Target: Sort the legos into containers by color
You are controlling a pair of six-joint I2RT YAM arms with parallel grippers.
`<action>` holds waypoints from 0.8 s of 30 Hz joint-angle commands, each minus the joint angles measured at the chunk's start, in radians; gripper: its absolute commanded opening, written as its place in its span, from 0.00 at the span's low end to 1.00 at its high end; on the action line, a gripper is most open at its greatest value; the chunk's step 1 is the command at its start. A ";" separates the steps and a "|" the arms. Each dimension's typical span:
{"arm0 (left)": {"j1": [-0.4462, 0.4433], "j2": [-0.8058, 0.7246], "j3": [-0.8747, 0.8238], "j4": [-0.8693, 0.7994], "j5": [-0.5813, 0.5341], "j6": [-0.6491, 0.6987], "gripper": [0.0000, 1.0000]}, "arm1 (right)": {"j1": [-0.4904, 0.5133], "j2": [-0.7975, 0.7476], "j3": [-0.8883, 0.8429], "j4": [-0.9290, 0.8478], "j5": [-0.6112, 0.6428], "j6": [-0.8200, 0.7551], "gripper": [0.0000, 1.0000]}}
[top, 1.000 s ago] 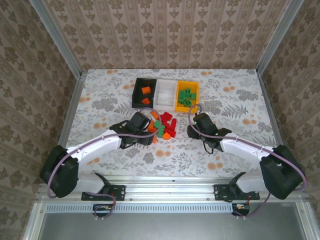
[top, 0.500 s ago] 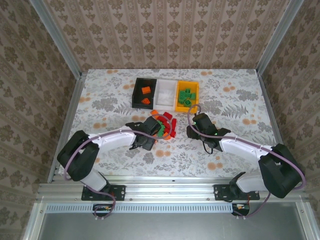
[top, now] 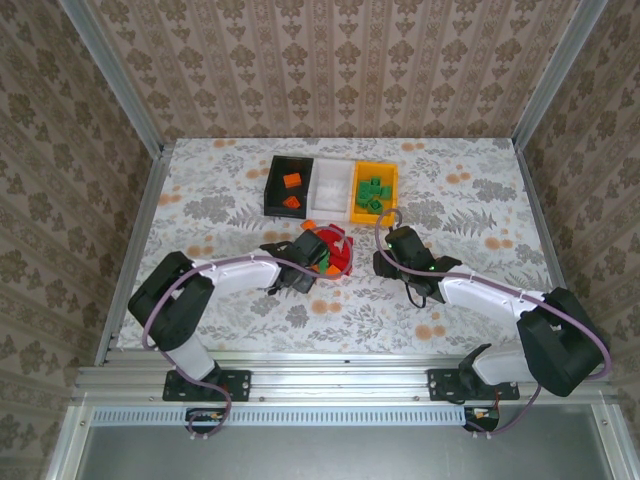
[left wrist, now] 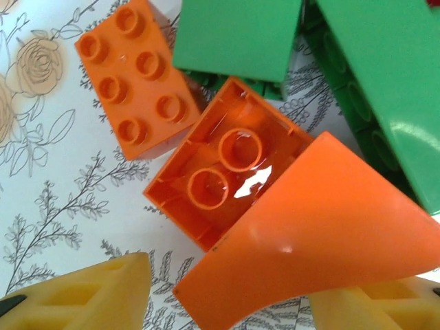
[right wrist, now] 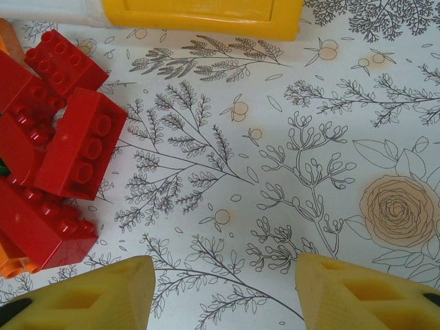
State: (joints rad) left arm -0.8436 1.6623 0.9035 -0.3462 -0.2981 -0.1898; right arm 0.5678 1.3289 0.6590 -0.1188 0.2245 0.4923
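Though left fingers (left wrist: 77,297) and right fingers (right wrist: 86,295) apart, orange legos (top: 292,181) in black bin (top: 281,166), green legos (top: 374,193) in yellow bin (top: 389,171).

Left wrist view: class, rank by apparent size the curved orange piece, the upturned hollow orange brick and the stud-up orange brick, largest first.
1. curved orange piece: largest, though it lies on top, nearer the camera.
2. upturned hollow orange brick.
3. stud-up orange brick: smallest; the curved piece partly covers the hollow one.
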 commanded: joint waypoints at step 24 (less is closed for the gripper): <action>-0.105 -0.125 -0.075 0.030 0.124 -0.031 0.49 | 0.007 -0.023 0.001 -0.007 0.017 -0.020 0.57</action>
State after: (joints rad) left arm -0.9501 1.5608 0.8371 -0.3019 -0.1749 -0.1978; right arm 0.5678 1.3289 0.6586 -0.1188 0.2245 0.4919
